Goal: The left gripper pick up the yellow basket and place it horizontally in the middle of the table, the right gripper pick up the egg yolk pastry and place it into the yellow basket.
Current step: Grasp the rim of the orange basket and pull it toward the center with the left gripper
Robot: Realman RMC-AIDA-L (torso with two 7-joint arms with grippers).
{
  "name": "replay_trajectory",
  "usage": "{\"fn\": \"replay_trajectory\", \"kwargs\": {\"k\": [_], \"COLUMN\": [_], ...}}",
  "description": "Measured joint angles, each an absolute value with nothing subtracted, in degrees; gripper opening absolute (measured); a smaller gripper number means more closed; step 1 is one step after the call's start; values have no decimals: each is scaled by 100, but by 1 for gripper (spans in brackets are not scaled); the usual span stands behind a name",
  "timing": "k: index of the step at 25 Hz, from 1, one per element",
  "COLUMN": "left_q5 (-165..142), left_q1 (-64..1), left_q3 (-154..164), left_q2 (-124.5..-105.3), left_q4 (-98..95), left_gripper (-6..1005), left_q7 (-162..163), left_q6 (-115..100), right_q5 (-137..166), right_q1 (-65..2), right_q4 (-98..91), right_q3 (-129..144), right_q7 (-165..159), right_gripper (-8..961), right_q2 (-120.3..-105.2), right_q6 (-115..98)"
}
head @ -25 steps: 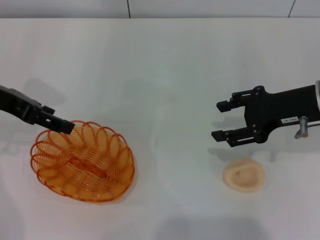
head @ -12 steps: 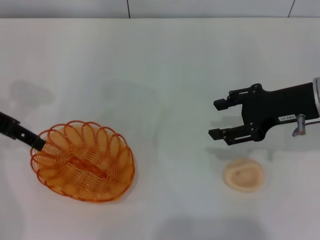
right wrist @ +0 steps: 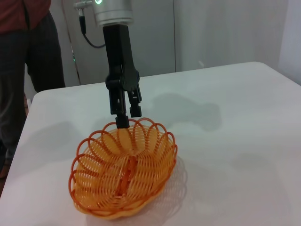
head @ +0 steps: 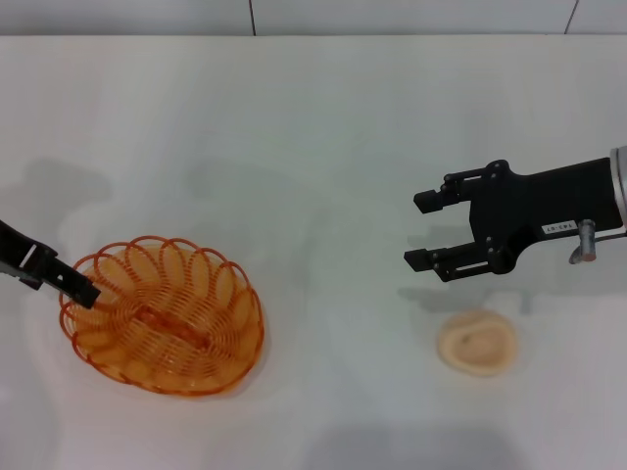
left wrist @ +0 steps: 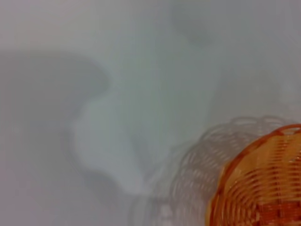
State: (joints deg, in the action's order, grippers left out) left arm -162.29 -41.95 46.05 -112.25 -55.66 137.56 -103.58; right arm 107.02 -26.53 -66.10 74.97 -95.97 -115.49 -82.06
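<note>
The yellow basket [head: 162,313] lies on the white table [head: 313,137] at the near left, empty. It also shows in the right wrist view [right wrist: 124,174] and the left wrist view [left wrist: 265,188]. My left gripper [head: 83,292] is at the basket's left rim; in the right wrist view the left gripper [right wrist: 126,117] points down with its fingers wide open and one tip at a rim loop. The egg yolk pastry [head: 477,343] lies on the table at the near right. My right gripper [head: 421,230] is open and empty, hovering just beyond and left of the pastry.
A person [right wrist: 23,52] stands beyond the table's far edge in the right wrist view, behind the left arm. The table's back edge [head: 313,36] runs along the top of the head view.
My left gripper has moved from the basket's far rim toward me and to the left, to its left rim. My right gripper has drifted slightly left. Basket and pastry have not moved.
</note>
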Motion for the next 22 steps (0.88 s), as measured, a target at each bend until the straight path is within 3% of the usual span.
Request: {"fn": "replay_trajectory", "kwargs": {"k": [14,22], "left_q5": [-16235,-16233], "left_q1": [-4304,-4349], "left_q3": [4671,4834], "left_q2": [-11309,-11363], "left_q4": [-5146,-5059], "left_gripper": [826,743], "left_q7": [13853,13956], "left_q6": [-9894,-9764], "right_q5": [10702,10705], "right_q1": [-2631,-2610], "right_q4": [-6600,-6593], "right_q3": [7497,7497], "right_q7": [-9598,-9597], "right_gripper": [702,702], "right_q2": [-11549,-11549], "right_q6": [-8224,-8240]}}
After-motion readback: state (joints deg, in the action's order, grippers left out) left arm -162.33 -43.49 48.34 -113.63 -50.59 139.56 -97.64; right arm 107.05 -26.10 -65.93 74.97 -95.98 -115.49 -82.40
